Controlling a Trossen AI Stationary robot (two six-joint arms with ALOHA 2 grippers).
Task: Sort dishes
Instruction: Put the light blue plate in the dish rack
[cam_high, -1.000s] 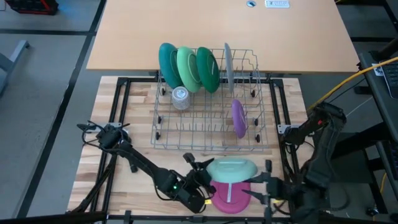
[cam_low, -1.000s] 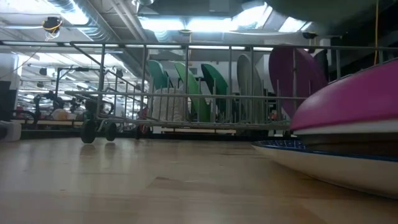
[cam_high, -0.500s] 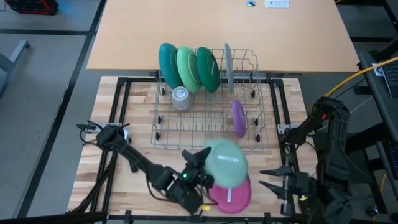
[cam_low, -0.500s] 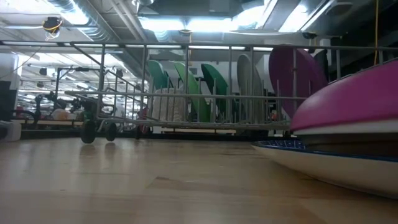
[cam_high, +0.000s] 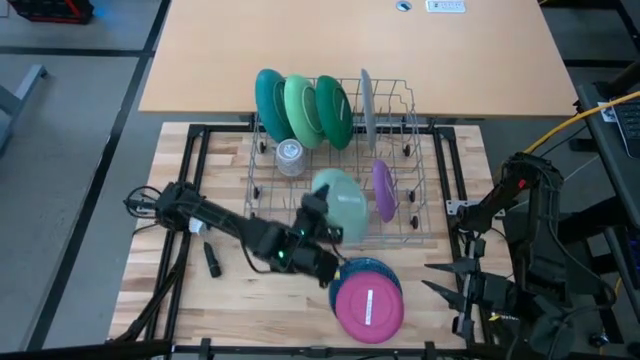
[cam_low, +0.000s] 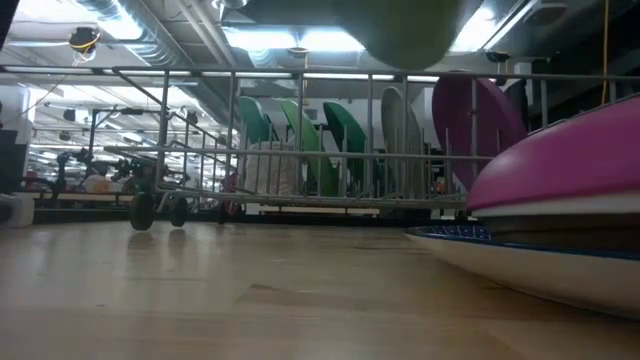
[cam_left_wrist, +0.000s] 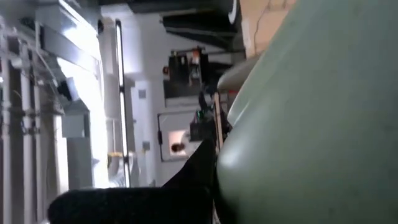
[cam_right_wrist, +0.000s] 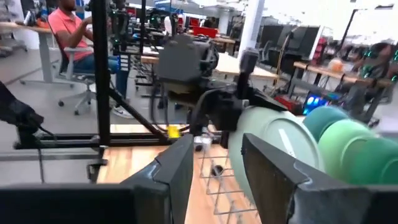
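Note:
My left gripper is shut on a pale green plate above the near part of the metal wire rack. The plate also shows in the low view and fills the right part of the left wrist view. In the rack, teal, light green, dark green, grey and purple plates stand on edge. A pink plate lies on a blue one on the table's near side. My right gripper is open and empty at the near right. My left gripper pinches the pale green plate's rim on the side toward the table's left, one finger against its underside. The fingers come from the left and near side. The plate is lifted clear above the rack and tilted.
A clear glass stands in the rack's far left part. A small dark object lies on the wooden table at the left. Black frame bars run along the table's sides. A person sits in the room beyond.
My left gripper has lifted the pale green plate off the pink plate, carried it toward the table's far edge over the rack and tipped it up. My right gripper has drawn back toward the right edge, away from the stack.

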